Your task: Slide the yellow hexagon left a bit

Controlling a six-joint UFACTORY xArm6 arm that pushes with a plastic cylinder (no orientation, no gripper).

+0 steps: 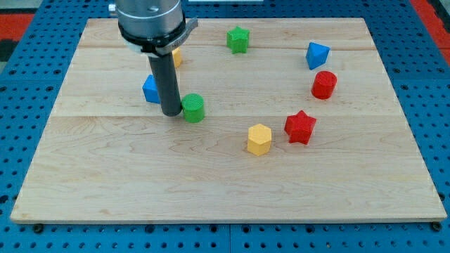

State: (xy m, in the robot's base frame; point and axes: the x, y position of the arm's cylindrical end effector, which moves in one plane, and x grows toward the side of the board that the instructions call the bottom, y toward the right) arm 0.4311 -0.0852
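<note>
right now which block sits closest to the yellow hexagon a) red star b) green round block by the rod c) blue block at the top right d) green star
a: the red star sits just to the view's right of the yellow hexagon, a small gap apart; my tip is far off at the view's left beside the green round block.

Yellow hexagon (259,138), red star (300,127), green cylinder (193,108), pale wooden board (140,176).
</note>
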